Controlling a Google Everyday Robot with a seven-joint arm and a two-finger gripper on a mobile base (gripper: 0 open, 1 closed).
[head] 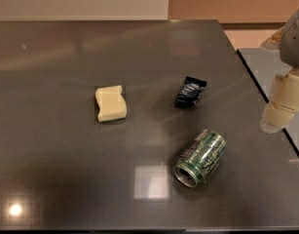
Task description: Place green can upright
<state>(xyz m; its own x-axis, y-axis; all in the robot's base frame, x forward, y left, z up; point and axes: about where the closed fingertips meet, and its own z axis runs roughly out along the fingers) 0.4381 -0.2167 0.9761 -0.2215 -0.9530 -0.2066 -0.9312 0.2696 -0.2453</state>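
The green can (200, 157) lies on its side on the dark grey table (66, 169), at the front right, its silver top with the opening facing the front left. My gripper (281, 105) hangs at the right edge of the view, above the table's right edge, to the right of the can and a little farther back, and well apart from it. Only its pale lower part shows.
A dark blue snack wrapper (190, 91) lies behind the can. A pale yellow sponge (110, 103) lies to the left, near the table's middle. The table's right edge (266, 94) runs diagonally, with a second grey surface (270, 62) beyond it.
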